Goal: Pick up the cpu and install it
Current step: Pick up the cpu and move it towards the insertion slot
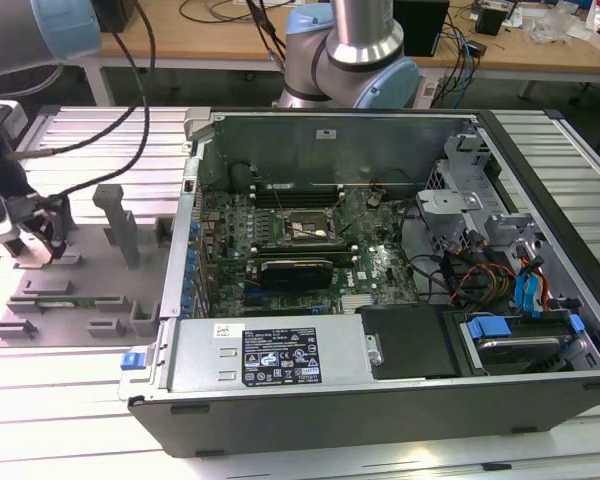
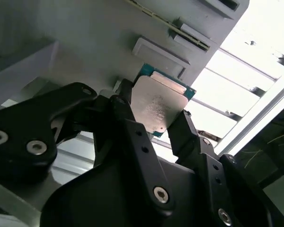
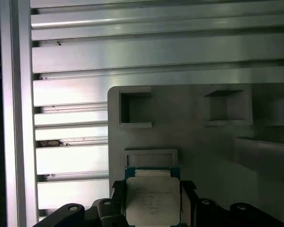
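Observation:
In both wrist views the cpu (image 2: 157, 109) (image 3: 152, 202) is a flat square chip with a silver-grey metal top and a thin green rim. It sits between the two black fingers of my gripper (image 2: 155, 102) (image 3: 152, 188), which press on its opposite edges. In the exterior view my gripper (image 1: 35, 245) hangs at the far left over the grey moulded holder (image 1: 80, 295). The dark square socket (image 1: 302, 228) lies on the green motherboard inside the open computer case (image 1: 380, 400), well to the right of my gripper.
Upright blocks (image 1: 115, 225) rise from the holder beside my gripper. The case's metal side wall (image 1: 185, 250) stands between holder and motherboard. Cables and drive bays (image 1: 500, 280) crowd the case's right end. A ribbed aluminium table (image 3: 132, 47) lies underneath.

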`<state>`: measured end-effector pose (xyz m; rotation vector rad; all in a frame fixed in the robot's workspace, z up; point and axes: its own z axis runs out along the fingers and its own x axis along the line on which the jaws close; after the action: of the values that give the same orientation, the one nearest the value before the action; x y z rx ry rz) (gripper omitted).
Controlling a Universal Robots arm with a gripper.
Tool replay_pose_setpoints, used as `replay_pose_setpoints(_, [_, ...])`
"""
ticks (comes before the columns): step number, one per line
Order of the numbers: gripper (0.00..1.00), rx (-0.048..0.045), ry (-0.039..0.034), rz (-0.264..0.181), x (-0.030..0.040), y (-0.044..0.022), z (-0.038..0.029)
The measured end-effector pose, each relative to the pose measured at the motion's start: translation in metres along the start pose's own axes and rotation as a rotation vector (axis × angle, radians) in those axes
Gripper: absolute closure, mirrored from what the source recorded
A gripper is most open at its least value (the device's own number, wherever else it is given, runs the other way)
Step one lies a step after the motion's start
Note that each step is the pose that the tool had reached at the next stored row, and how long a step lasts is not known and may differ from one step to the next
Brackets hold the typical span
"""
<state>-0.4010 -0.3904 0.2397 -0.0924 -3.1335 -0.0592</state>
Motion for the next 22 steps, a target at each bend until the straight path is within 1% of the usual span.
replay_pose_setpoints(1, [0.45,-0.0001,-0.0001,0.000,0.0000,0.0002,-0.0058])
replay_pose_setpoints(3, [0.45,-0.0001,-0.0002,0.000,0.0001,0.0006,-0.0147])
replay_pose_setpoints(5, [0.45,0.0000,-0.0001,0.000,0.0001,0.0008,-0.0223])
replay_pose_setpoints(9, [0.45,0.0000,-0.0001,0.000,0.0003,0.0018,-0.0475])
replay_pose_setpoints(11, [0.45,-0.0001,-0.0001,0.000,0.0004,0.0020,-0.0528])
replay_pose_setpoints(13, [0.45,-0.0001,-0.0002,0.000,0.0004,0.0023,-0.0615])
replay_pose_setpoints(15, [0.45,-0.0001,-0.0001,0.000,0.0004,0.0025,-0.0670])
replay_pose_setpoints(18, [0.45,-0.0001,-0.0001,0.000,0.0006,0.0031,-0.0814])
replay_pose_setpoints(22, [0.45,-0.0001,-0.0002,0.000,0.0006,0.0035,-0.0914])
